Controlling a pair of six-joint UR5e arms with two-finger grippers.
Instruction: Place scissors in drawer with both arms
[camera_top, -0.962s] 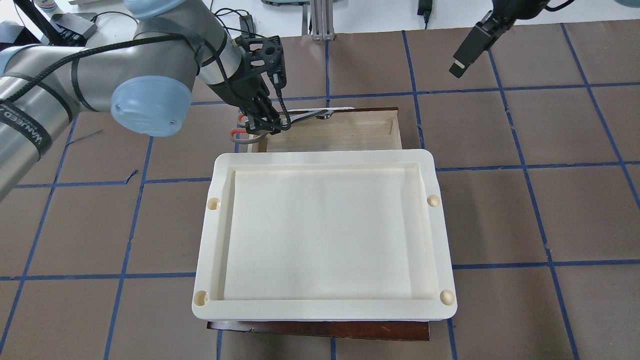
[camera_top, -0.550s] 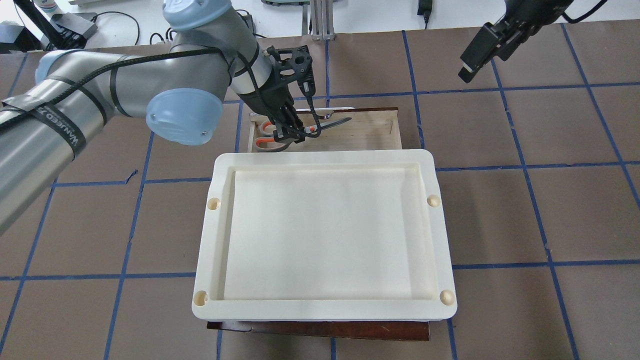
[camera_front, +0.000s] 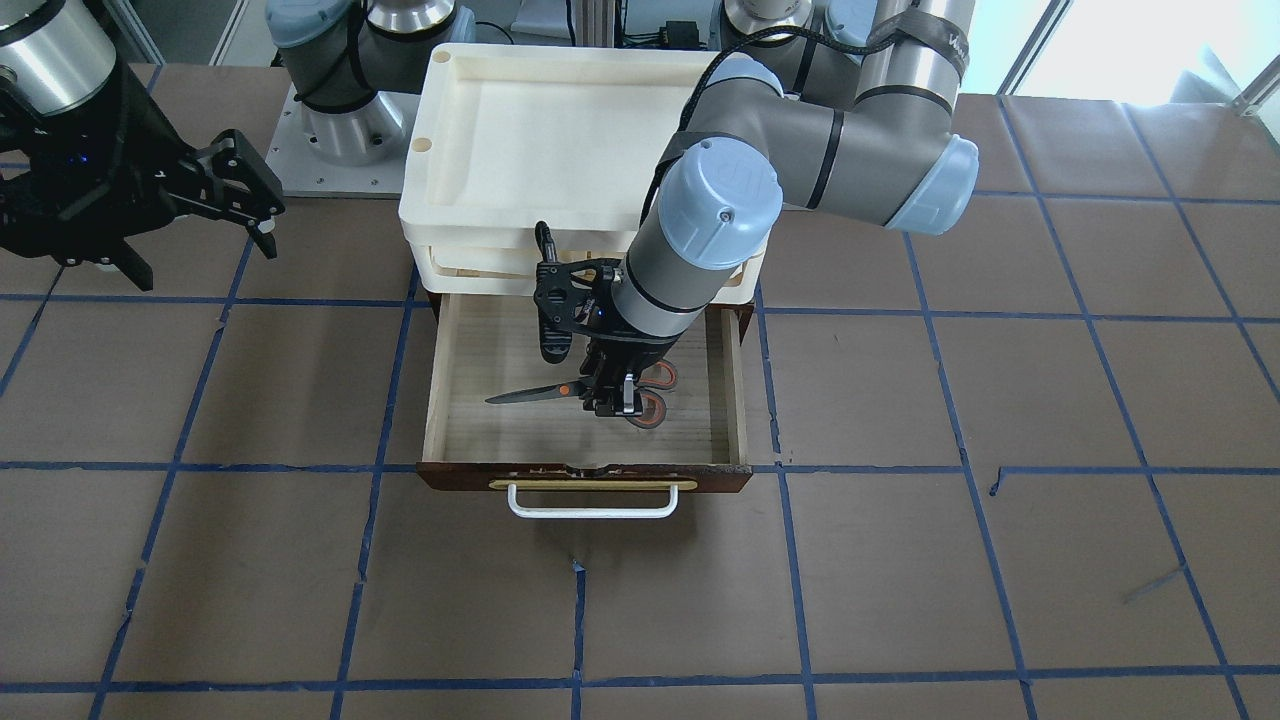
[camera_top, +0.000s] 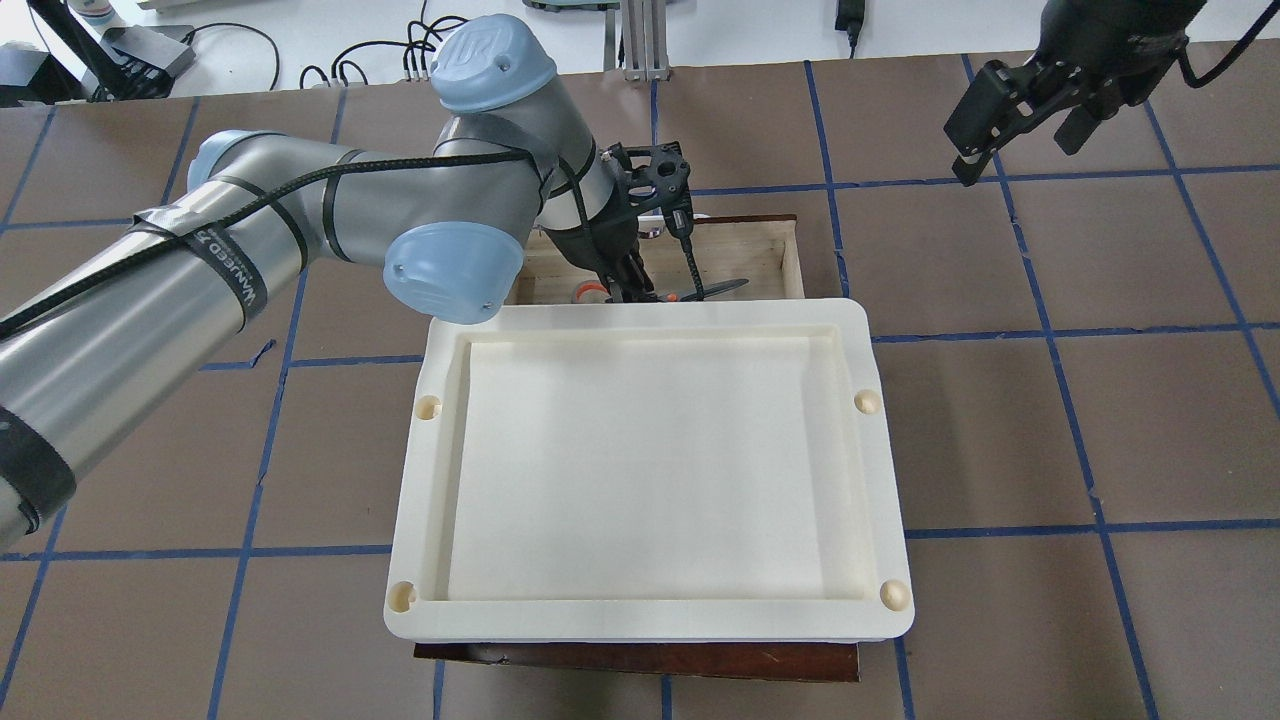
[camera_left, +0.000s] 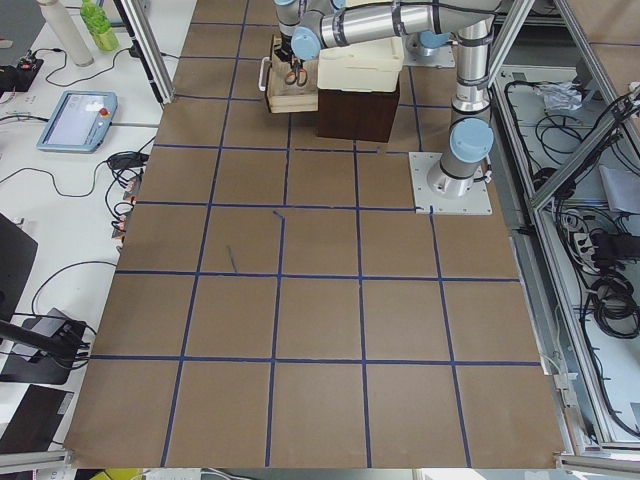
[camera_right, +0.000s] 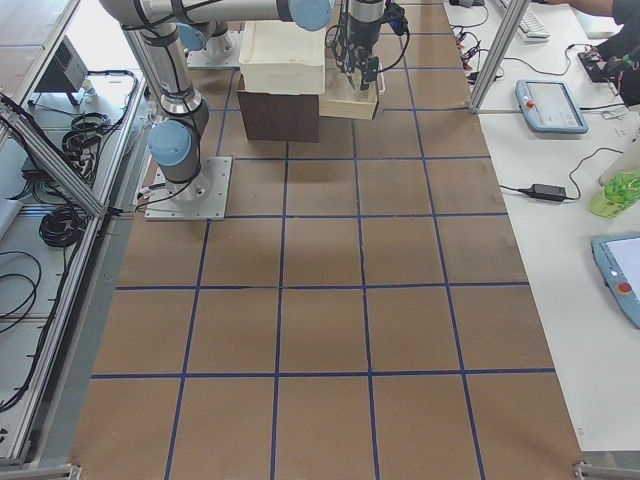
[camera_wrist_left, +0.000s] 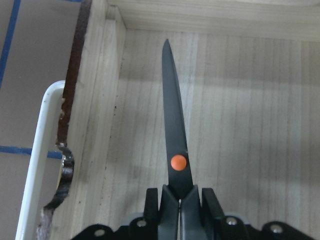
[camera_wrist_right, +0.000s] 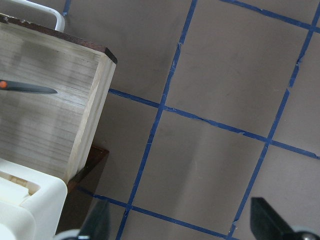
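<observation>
The drawer (camera_front: 436, 390) stands pulled open, pale wood inside, with a white bar handle (camera_front: 590, 508) on its dark front. My left gripper (camera_front: 615, 402) reaches down into it and is shut on the scissors (camera_front: 535, 394) just behind the orange pivot. The blades point toward the drawer's side wall and the orange-lined handles (camera_front: 652, 392) trail behind. In the left wrist view my left gripper (camera_wrist_left: 179, 196) clamps the scissors (camera_wrist_left: 174, 125) low over the drawer floor (camera_wrist_left: 240, 125). My right gripper (camera_front: 200, 240) hangs open and empty beside the drawer, over bare table; it also shows overhead (camera_top: 1020, 150).
Stacked cream plastic trays (camera_top: 640, 315) sit on top of the dark cabinet and hide the rear of the drawer (camera_top: 790, 255) from above. The brown table carries a blue tape grid (camera_front: 790, 560). The arm bases stand behind the trays.
My left gripper has carried the scissors rightward in the overhead view, from the drawer's left corner to over its middle. My right gripper has drifted a little further right.
</observation>
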